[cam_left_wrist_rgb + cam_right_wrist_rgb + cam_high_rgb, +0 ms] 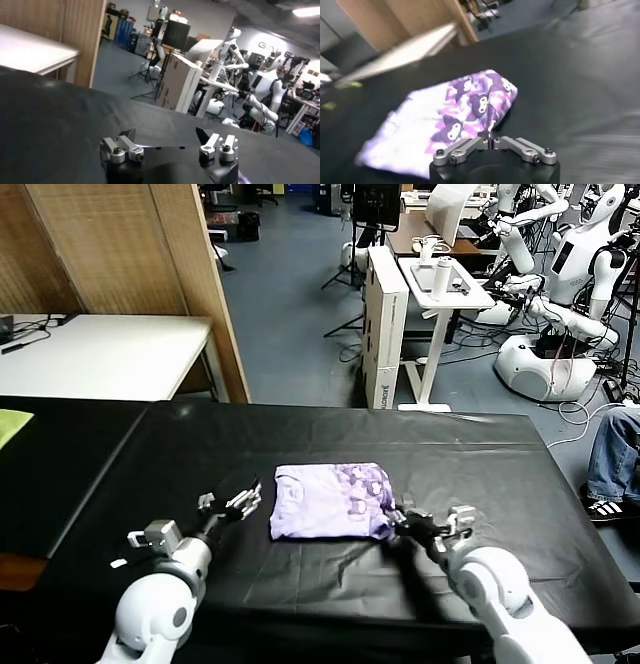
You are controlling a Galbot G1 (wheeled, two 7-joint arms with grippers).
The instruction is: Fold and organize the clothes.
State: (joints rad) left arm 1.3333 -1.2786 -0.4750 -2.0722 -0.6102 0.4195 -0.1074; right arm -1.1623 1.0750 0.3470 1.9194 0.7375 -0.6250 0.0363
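Observation:
The clothes are one lavender T-shirt, folded into a rough square on the black table, darker purple cartoon print on its right part. The right wrist view shows the T-shirt with the print facing up. My right gripper is at the shirt's near right corner. In its wrist view the right gripper has its fingertips pressed together on a thin fold of the shirt's edge. My left gripper hovers just left of the shirt. The left gripper is open, with nothing between its fingers.
A yellow-green cloth lies at the table's far left edge. Behind the table stand a white table, a wooden screen and a cardboard box. Other robots and a seated person's leg are at the right.

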